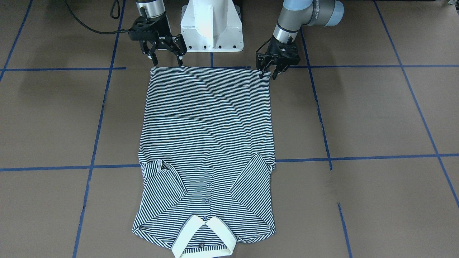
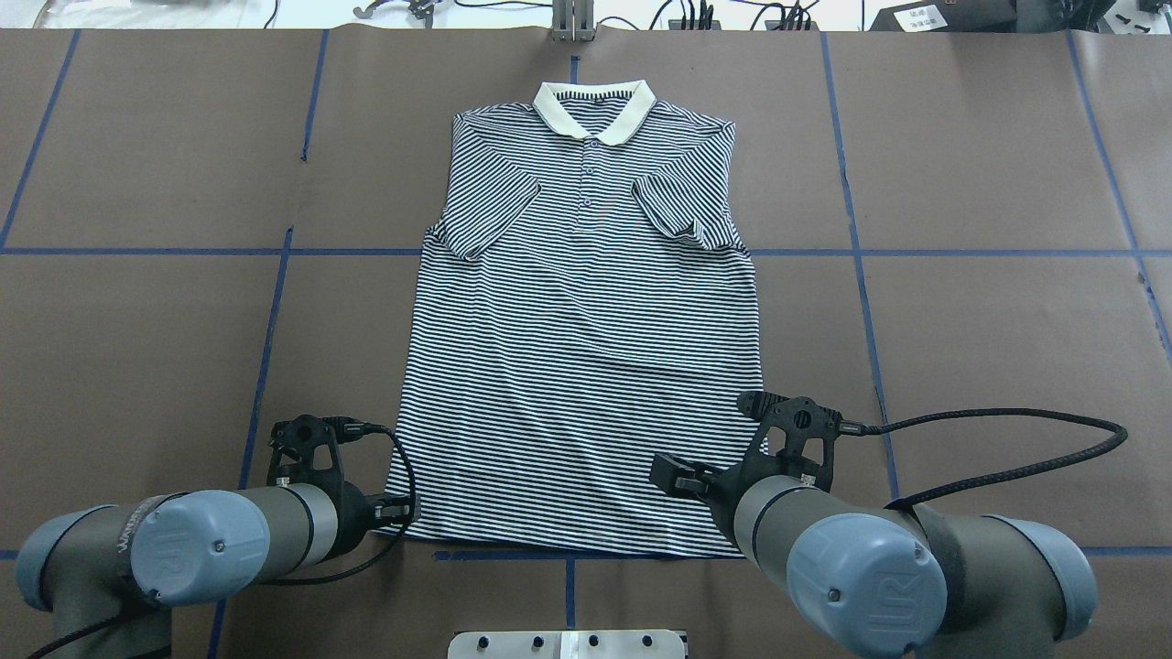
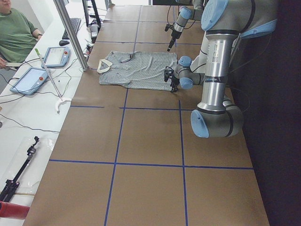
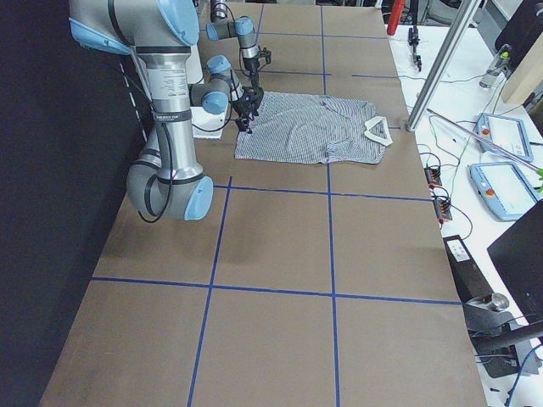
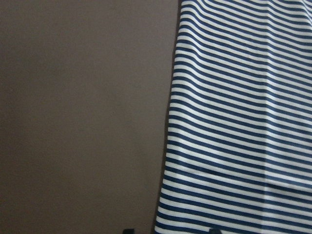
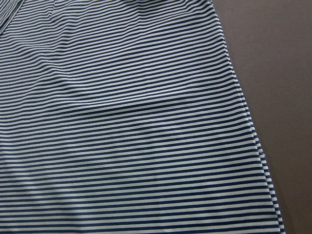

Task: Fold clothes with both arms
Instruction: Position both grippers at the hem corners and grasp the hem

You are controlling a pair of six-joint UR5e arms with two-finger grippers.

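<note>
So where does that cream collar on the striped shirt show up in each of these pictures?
Front-facing: collar at bottom centre.
Overhead: collar at top centre.
Exterior left: collar in the upper left.
Exterior right: collar upper right of centre.
Left wrist: not in it.
Right wrist: not in it.
Shared landmark: the striped shirt; the collar sits at one end of it.

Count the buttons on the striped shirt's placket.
3 small dark buttons on the navy-and-white striped polo shirt: one just below the cream collar, two more in line toward the hem. None seems hidden.
</note>
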